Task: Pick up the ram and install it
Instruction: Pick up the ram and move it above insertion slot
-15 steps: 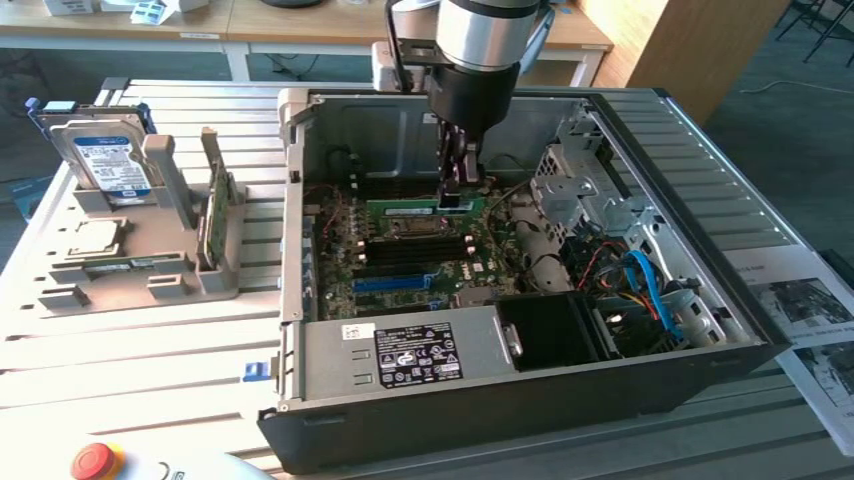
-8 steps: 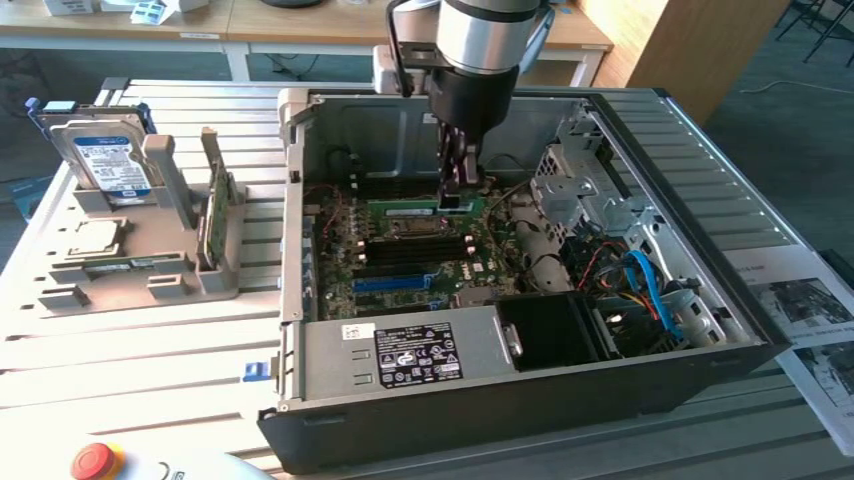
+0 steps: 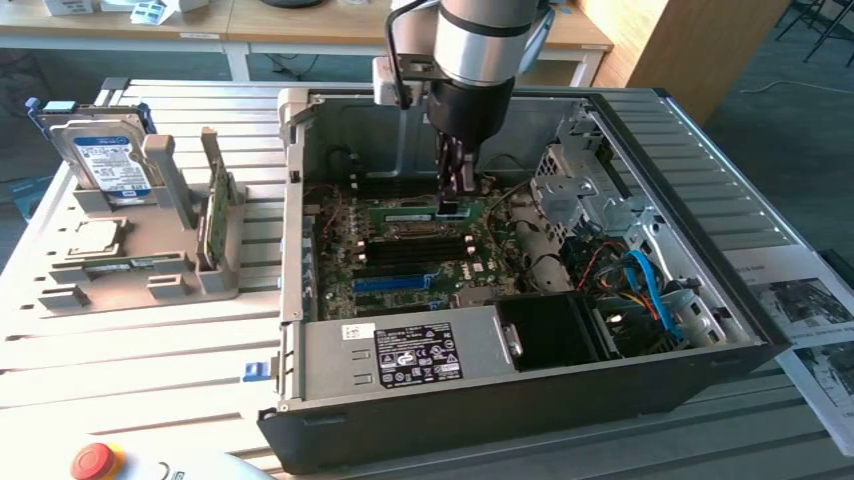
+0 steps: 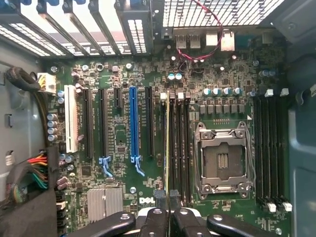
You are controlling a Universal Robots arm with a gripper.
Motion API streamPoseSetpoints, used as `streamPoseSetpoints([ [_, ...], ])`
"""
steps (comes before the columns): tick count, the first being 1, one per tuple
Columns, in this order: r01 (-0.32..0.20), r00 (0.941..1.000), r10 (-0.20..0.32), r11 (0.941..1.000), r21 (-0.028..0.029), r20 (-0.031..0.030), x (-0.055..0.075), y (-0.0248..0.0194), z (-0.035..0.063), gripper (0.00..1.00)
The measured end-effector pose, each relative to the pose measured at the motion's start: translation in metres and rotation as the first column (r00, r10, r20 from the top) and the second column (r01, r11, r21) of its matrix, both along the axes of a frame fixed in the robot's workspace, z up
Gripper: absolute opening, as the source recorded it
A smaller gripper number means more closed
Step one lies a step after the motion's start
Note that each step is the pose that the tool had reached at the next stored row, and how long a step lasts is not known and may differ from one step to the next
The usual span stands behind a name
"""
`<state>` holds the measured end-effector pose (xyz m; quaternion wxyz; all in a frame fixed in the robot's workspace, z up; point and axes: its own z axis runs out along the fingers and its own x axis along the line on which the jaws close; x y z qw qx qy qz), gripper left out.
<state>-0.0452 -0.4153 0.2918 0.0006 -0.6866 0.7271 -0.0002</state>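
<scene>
The black two-fingered claw (image 4: pixel 170 221) is pinched almost fully closed, and between its fingertips sits the ram (image 4: pixel 168 148), a long, thin green circuit-board stick seen edge-on as a pale yellow-green line. In the exterior view the claw (image 3: pixel 454 207) hangs straight down from the silver arm, deep in the open dark metal computer case (image 3: pixel 534 400), with the ram (image 3: pixel 403 212) reaching out from it toward the exterior view's left.

The stick is held upright, contact edge down. Its long axis runs straight away from the fingers, parallel to the black memory slots (image 4: pixel 183 148) and the long blue slot strip (image 4: pixel 133 123), over the slots beside the empty silver processor socket (image 4: pixel 220 160), on the side farthest from it. It is still held in the air above the slots.

By judgement, it is a light, stiff little board, but brittle: it should not sag, though it could crack or shed a chip if twisted. The flat faces near the top edge are the place to take it, as the claw does here, well off the contacts. Smooth faces and a narrow pinch mean it could pivot if pushed off-centre.

Further out lies the green motherboard (image 4: pixel 118 158), and on the exterior view's left a grey parts rack (image 3: pixel 160 250).
</scene>
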Motion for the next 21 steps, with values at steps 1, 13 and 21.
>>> streamPoseSetpoints([
  [1, 0.000, 1.0000, 0.000, 1.0000, 0.0000, 0.0000, 0.000, 0.0002, -0.0018, 0.12],
  [13, -0.017, 0.9999, 0.017, 0.9999, -0.0030, -0.0018, 0.001, 0.0009, -0.0128, 0.12],
  [21, -0.061, 0.9982, 0.061, 0.9981, -0.0038, -0.0026, 0.003, 0.0010, -0.0133, 0.12],
])
